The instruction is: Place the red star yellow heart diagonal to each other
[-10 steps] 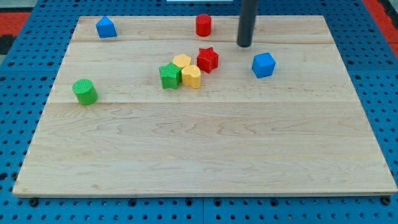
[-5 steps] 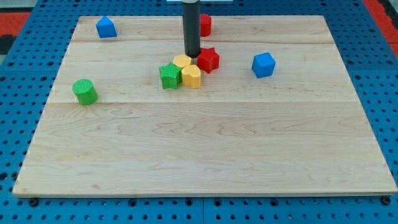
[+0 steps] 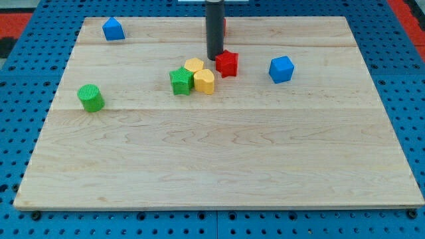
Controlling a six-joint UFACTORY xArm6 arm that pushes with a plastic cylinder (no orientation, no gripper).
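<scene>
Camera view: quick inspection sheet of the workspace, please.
Surface: wooden board, flat, on a blue pegboard.
Job's things: red star lies right of and slightly above the yellow pair; the lower of the two yellow blocks is the heart.
Clutter: green star touching the yellow pair; green cylinder at left; blue blocks at top left and at right; red block mostly hidden behind the rod.
Fingers: none; my tip sits at the red star's upper left edge.
Cables: nothing seen.
Surroundings: red patches at the top corners.
</scene>
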